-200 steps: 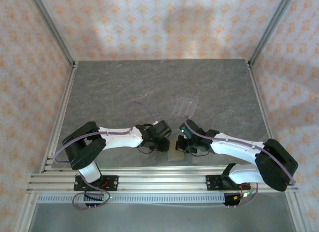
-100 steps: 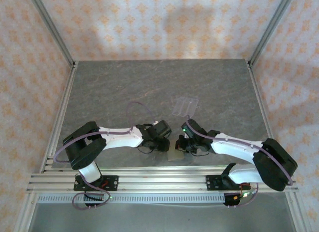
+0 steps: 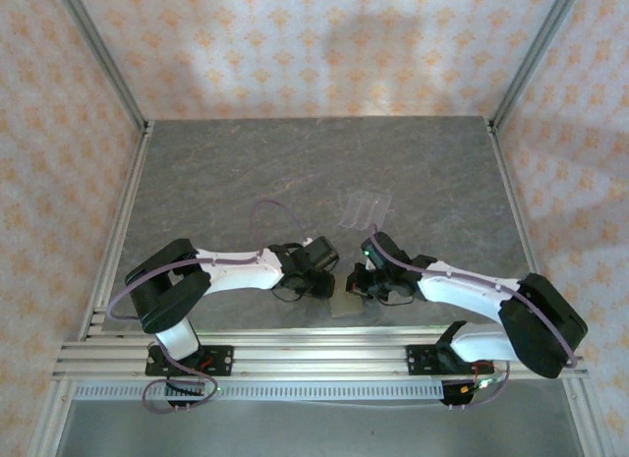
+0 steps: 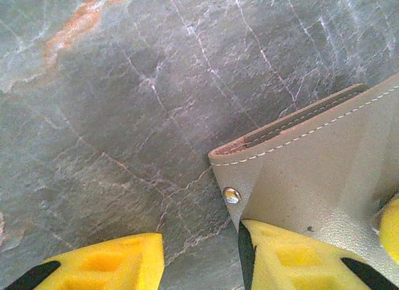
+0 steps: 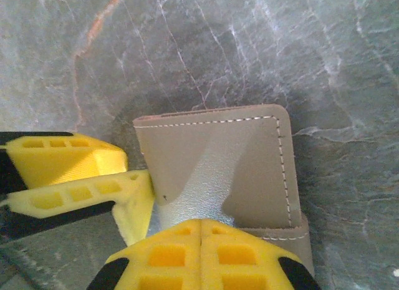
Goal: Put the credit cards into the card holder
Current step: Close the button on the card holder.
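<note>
Barely shifted in a second, the right gripper [image 5: 201,231] is pressed closed on the folded card holder [image 5: 218,159] at the table's [image 3: 246,162] near edge. The left gripper [image 4: 201,240] is parted at its 10 o'clock. Opening is judged underway: the flap must be lifted next.

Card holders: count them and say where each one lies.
1. The card holder lies on the table near its front edge, between the left gripper and the right gripper. The arms could hide another.
</note>
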Robot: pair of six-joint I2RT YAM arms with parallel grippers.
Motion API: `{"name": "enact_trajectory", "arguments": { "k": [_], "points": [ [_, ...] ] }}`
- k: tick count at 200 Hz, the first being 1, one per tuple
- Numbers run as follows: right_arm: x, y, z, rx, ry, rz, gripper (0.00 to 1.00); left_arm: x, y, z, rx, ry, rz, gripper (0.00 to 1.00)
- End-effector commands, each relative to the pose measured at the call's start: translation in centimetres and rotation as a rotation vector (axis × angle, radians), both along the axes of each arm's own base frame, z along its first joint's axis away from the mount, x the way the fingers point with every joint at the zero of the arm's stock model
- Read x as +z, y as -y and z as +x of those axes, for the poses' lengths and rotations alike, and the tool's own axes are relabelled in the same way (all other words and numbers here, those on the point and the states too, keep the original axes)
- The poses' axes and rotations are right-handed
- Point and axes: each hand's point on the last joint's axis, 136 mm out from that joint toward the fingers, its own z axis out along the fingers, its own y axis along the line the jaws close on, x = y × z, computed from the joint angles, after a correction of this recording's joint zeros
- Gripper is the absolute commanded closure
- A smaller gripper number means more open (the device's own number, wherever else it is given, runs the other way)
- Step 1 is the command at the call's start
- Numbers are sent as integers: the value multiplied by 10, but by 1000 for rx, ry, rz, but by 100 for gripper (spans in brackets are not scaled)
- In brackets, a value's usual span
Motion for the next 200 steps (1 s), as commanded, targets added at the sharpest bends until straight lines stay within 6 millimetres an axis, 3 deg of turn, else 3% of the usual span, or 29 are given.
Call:
{"name": "enact_trajectory", "arguments": {
  "k": [1,200],
  "points": [
    [8,-2,6,-38,12,63,100,-32,42,-22,-91,-73,-114,61],
    [-18,19,-1,-74,-21,-16,100,-37,46,-22,-91,-85,-117,61]
  ]
}}
